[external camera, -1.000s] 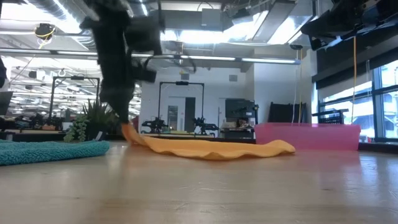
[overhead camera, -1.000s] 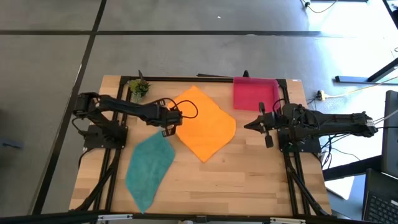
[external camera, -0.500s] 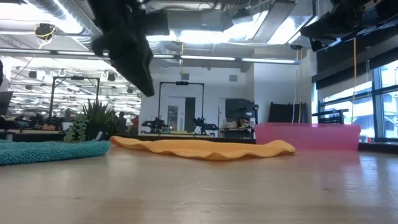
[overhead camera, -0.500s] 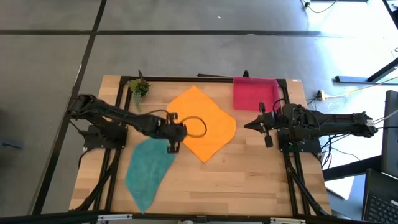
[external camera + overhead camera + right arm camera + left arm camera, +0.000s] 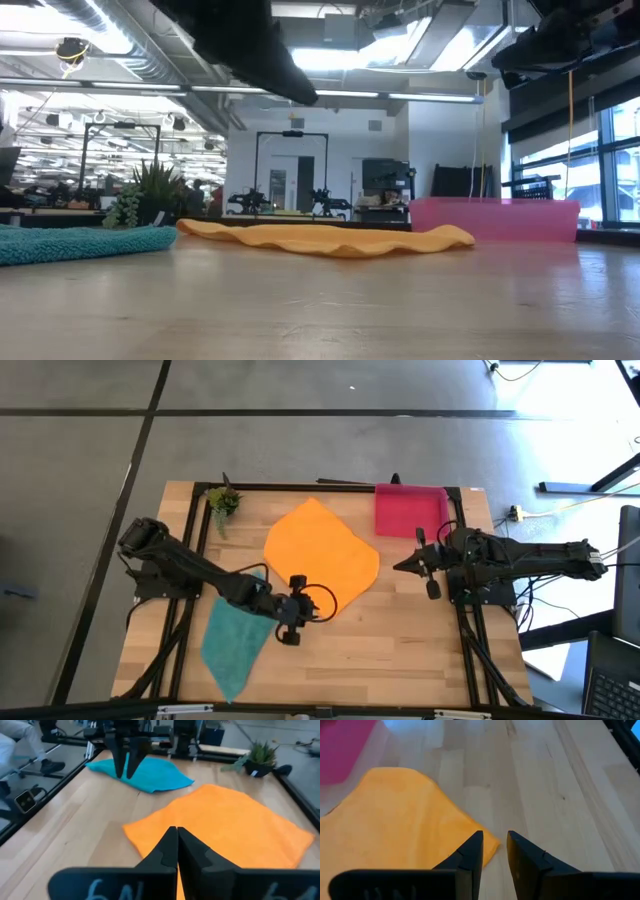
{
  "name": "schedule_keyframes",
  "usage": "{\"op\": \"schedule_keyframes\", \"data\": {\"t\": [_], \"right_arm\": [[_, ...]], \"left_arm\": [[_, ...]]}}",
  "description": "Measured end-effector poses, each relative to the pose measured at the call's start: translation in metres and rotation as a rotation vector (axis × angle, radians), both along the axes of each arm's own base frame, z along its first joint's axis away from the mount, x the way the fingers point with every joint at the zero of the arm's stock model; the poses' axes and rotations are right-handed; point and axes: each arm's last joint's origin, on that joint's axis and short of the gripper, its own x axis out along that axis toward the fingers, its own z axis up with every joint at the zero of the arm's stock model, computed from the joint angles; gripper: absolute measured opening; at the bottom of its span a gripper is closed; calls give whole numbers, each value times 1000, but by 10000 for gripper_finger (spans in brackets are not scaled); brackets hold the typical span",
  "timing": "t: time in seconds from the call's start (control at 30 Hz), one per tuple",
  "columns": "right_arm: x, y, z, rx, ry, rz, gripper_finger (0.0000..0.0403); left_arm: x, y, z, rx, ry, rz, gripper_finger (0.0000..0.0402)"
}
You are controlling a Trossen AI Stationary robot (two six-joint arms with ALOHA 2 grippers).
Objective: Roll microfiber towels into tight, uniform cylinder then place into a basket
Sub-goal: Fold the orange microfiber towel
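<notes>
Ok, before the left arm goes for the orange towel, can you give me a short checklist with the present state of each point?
1. Orange towel lies flat, unrolled: ok.
2. Left gripper at the towel's near corner, empty, jaws a little apart: ok.
3. Teal towel clear of the orange one: cannot tell, the left arm covers the gap.
4. Right gripper shut, parked beside the towel: ok.
5. Basket empty: ok.

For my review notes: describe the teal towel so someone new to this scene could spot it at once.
On the wooden table, look toward the left arm's side, at the near corner. The teal towel lies there flat and unrolled, beside the larger orange towel. It is the only blue-green cloth, narrower and pointed toward the table's edge.
</notes>
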Motion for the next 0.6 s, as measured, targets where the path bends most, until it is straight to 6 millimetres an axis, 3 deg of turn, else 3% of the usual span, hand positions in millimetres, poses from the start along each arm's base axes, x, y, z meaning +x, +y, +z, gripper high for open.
{"op": "schedule_keyframes", "data": {"t": [0.33,0.6], "right_arm": [[-4,1,-9,9,102,20,4],[-3,1,-8,5,93,21,6]], "left_arm": [[9,-4,-35,42,99,-3,78],[11,1,-37,41,101,13,78]]}}
